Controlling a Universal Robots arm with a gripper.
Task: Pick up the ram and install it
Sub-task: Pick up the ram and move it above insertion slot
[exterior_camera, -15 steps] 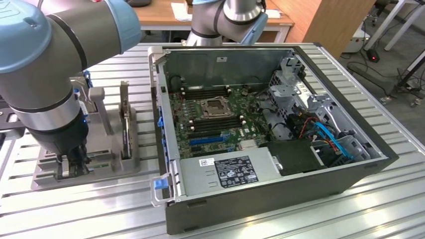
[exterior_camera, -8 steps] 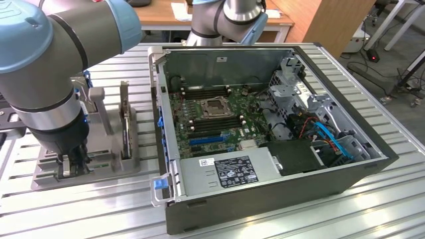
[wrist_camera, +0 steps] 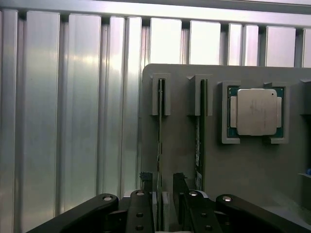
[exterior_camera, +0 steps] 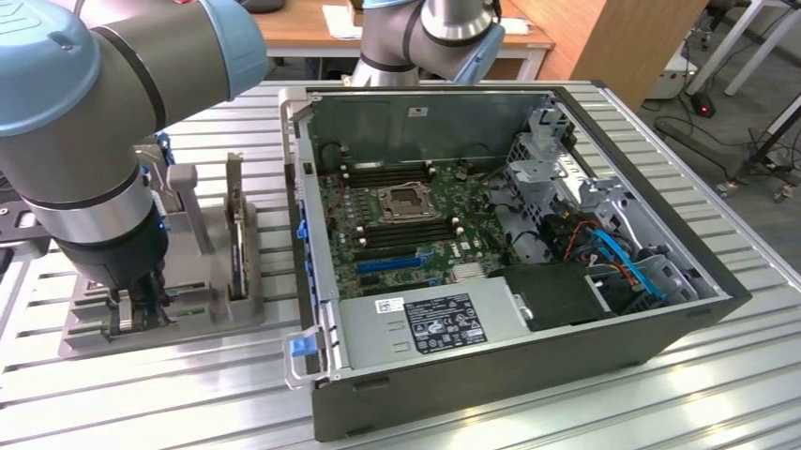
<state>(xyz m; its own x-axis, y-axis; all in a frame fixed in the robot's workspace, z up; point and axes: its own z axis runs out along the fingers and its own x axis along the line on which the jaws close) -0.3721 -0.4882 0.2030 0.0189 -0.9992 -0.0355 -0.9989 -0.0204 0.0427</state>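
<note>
Plainly the pick-up is the step in hand: at the lower left of the exterior view the gripper [exterior_camera: 135, 314] hangs low over the grey holder [exterior_camera: 213, 323]. Seen from the wrist, the gripper [wrist_camera: 163, 189] is partly open and has hold of nothing, its fingers [wrist_camera: 145, 204] standing either side of the ram [wrist_camera: 159, 141], which sits on edge in its slot. A second stick [wrist_camera: 199, 136] stands just beside it, and a processor [wrist_camera: 256, 111] lies in a pocket further along the holder. I judge that a sound grasp calls for the fingers to meet the thin board squarely on both faces (a skewed pinch could tilt it in the slot) without brushing the neighbouring stick. The ram is not yet in the open case [exterior_camera: 526, 366], whose motherboard [exterior_camera: 470, 202] shows at mid-frame. All rests on a ribbed aluminium desk [exterior_camera: 188, 403]; wooden furniture [exterior_camera: 626, 37] and cables [exterior_camera: 751, 141] on the floor sit at the upper right.
</note>
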